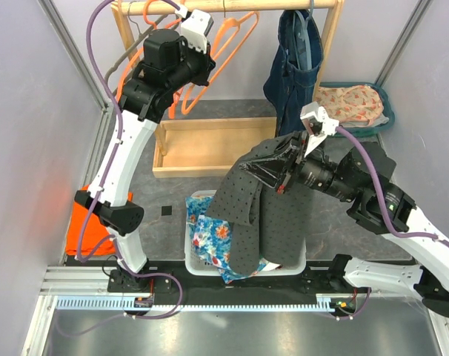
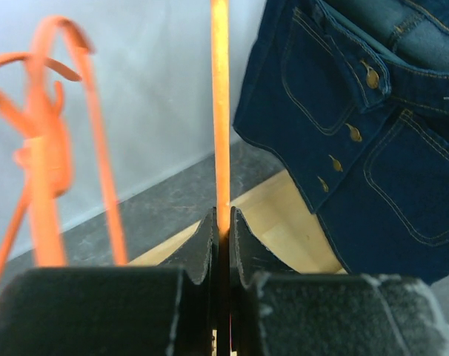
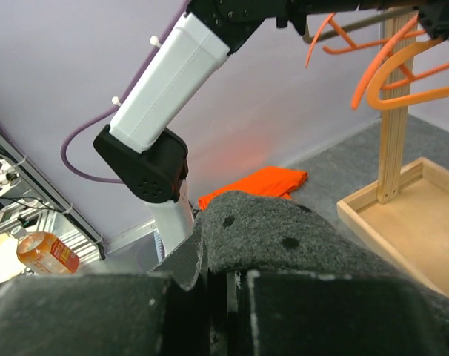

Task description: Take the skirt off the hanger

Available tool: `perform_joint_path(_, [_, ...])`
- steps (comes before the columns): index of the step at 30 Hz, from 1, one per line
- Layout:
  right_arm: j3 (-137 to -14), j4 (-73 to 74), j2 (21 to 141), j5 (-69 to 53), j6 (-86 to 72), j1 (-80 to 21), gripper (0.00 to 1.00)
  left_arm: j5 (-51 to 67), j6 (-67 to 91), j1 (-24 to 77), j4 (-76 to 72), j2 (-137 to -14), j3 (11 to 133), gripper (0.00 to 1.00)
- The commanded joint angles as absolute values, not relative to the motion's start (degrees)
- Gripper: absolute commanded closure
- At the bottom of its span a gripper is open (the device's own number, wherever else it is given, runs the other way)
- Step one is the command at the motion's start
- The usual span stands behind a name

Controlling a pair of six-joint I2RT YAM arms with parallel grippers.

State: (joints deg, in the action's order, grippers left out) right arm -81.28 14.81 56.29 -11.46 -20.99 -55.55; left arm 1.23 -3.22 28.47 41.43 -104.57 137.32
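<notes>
Right gripper (image 1: 285,171) is clamped on the grey dotted skirt (image 1: 243,204), which drapes down into the white basket (image 1: 188,239). Left gripper (image 2: 222,225) is closed tight on an orange hanger (image 2: 220,111), beside a hanging denim garment (image 2: 373,133).

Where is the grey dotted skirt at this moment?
In the top external view, the grey dotted skirt hangs near the centre, held in the right pincer and draping over the white laundry basket.
</notes>
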Motion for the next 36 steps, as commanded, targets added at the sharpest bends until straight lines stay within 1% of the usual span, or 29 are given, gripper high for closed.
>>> perform_joint_path(1, [-78.9,8.8,54.6,-10.6,-23.1,-55.6,1.0,6.0,-0.5,27.0,37.5,-104.8,140.5,0.98])
perform_joint_path(9, [-73.8,5.0,55.0,-11.0,-25.3,-55.6,1.0,6.0,1.8,24.1,37.0,-106.7,142.1,0.98])
perform_joint_path(17, [-70.1,4.3,55.1,-8.7,-27.6,-55.6,1.0,5.9,1.1,23.9,38.0,-107.0,138.5,0.98])
perform_joint_path(24, [-66.4,4.7,52.8,-7.2,-29.1,-55.6,1.0,4.0,0.3,23.9,39.0,-106.7,136.6,0.98])
perform_joint_path(32, [-62.5,6.8,51.4,-6.0,-30.1,-55.6,1.0,3.3,0.3,24.0,39.5,-103.3,133.1,0.98])
perform_joint_path(33, [-61.9,7.1,51.0,-5.6,-30.5,-55.6,1.0,2.7,0.2,24.0,39.7,-102.9,132.5,0.97])
perform_joint_path(36, [-58.2,8.2,49.8,-4.3,-31.6,-55.6,1.0,1.7,0.2,24.0,40.2,-101.3,130.4,0.88])
